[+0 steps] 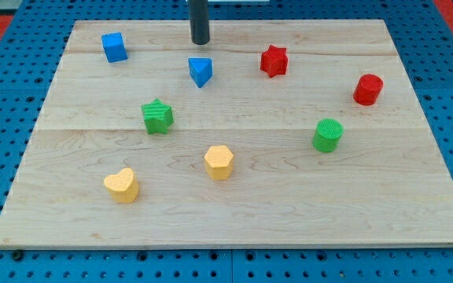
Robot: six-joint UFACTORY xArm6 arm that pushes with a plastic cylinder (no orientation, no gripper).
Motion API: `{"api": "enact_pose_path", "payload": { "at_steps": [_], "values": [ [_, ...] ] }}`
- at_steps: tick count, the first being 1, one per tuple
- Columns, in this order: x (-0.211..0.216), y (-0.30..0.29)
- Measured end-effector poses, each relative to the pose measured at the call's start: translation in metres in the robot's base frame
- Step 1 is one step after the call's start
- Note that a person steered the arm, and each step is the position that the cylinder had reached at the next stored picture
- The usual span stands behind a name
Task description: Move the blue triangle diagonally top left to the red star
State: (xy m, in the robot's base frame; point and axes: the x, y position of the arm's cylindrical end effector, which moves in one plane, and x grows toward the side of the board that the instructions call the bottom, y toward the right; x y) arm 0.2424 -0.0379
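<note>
My tip (200, 42) rests on the desk (234, 200) near the view's top, just above the blue triangle (200, 71), not quite touching. There is no hand on the rod, so nothing is held. The red star (274, 60) sits to the triangle's right, apart from it.

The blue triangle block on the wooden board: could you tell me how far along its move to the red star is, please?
Done: nothing that shows; the blue triangle block sits apart from the red star block, at the star's left. In hand: my tip stands just above the triangle in the view, without clear contact. Left: pushing the triangle to the star's upper left.
</note>
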Motion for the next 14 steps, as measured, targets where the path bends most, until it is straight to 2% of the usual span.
{"api": "enact_pose_path", "payload": {
  "at_steps": [1,3,10,12,14],
  "values": [
    [0.017,0.019],
    [0.059,-0.036],
    [0.054,-0.022],
    [0.047,-0.055],
    [0.076,-0.071]
  ]
}}
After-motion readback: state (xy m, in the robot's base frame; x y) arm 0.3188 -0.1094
